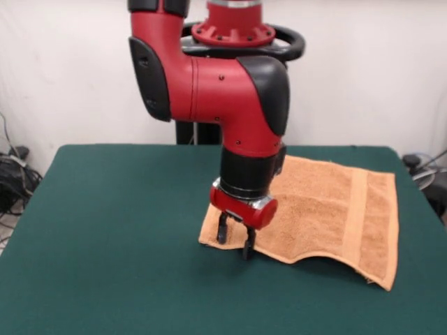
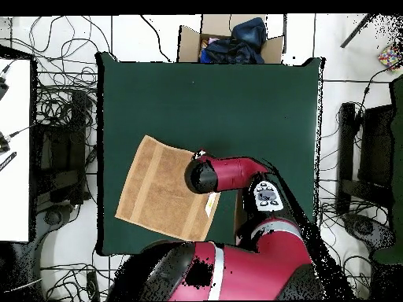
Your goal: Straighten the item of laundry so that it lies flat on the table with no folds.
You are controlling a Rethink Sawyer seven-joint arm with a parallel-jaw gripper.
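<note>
The orange-tan towel lies spread on the right side of the green table. A flat woven band runs near its right end, and its near edge curves inward. My gripper points straight down at the towel's left edge, with its fingers apart and their tips at the cloth. In the overhead view the towel lies at the table's lower left. The arm covers the towel's right corner and hides the gripper.
A cardboard box with dark clothes stands past the table's far edge in the overhead view. Cables and black equipment lie on the floor on both sides. A white surface stands at the left.
</note>
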